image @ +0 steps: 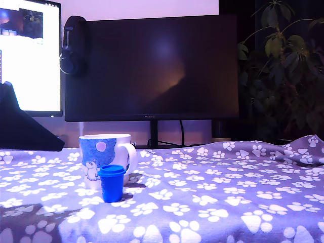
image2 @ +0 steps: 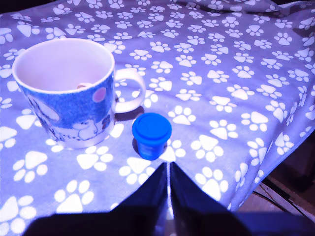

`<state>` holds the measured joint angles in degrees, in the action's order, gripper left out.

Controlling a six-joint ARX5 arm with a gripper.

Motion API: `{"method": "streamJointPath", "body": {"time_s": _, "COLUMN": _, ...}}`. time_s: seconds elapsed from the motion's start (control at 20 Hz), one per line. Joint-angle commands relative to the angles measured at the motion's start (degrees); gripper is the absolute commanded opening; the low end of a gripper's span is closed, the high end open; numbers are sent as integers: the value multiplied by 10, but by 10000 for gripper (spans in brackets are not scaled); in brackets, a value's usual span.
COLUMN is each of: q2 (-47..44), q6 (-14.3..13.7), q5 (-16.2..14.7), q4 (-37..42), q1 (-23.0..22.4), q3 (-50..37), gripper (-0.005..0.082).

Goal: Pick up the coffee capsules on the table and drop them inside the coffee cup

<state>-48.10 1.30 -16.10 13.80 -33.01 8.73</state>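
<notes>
Blue capsule [image2: 151,134] standing upright on the table [image2: 236,59] just beside the coffee cup [image2: 64,93] handle, well inside the cloth's edges; the closed, empty gripper [image2: 169,172] should open and descend squarely over the flanged rim.

A blue capsule [image2: 151,134] stands on the paw-print counter [image2: 236,73], just beside the mug [image2: 66,93] near its handle. The claw [image2: 168,178] hangs well back from the capsule, its fingers pressed together, holding nothing.

Home desk; monitors [image: 152,66], headphones [image: 72,45], houseplant [image: 288,66]
</notes>
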Motion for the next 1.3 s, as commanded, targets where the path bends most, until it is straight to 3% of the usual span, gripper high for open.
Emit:
{"method": "streamJointPath", "body": {"time_s": 0.0, "q2": 1, "q6": 2, "q5": 1, "q4": -1, "q1": -3, "q3": -7, "gripper": 113}}
{"method": "streamJointPath", "body": {"time_s": 0.15, "q2": 1, "q6": 2, "q5": 1, "q4": -2, "q1": -3, "q3": -7, "gripper": 313}}
{"method": "streamJointPath", "body": {"time_s": 0.25, "q2": 0, "q6": 2, "q5": 1, "q4": -2, "q1": -3, "q3": -7, "gripper": 526}}
{"method": "streamJointPath", "body": {"time_s": 0.3, "q2": -1, "q6": 2, "q5": 1, "q4": -2, "q1": -3, "q3": -7, "gripper": 567}}
{"method": "streamJointPath", "body": {"time_s": 0.55, "q2": -45, "q6": -4, "q5": 1, "q4": 47, "q1": -4, "q3": -7, "gripper": 571}}
{"method": "streamJointPath", "body": {"time_s": 1.25, "q2": -275, "q6": -9, "q5": -1, "q4": 291, "q1": -5, "q3": -6, "gripper": 571}}
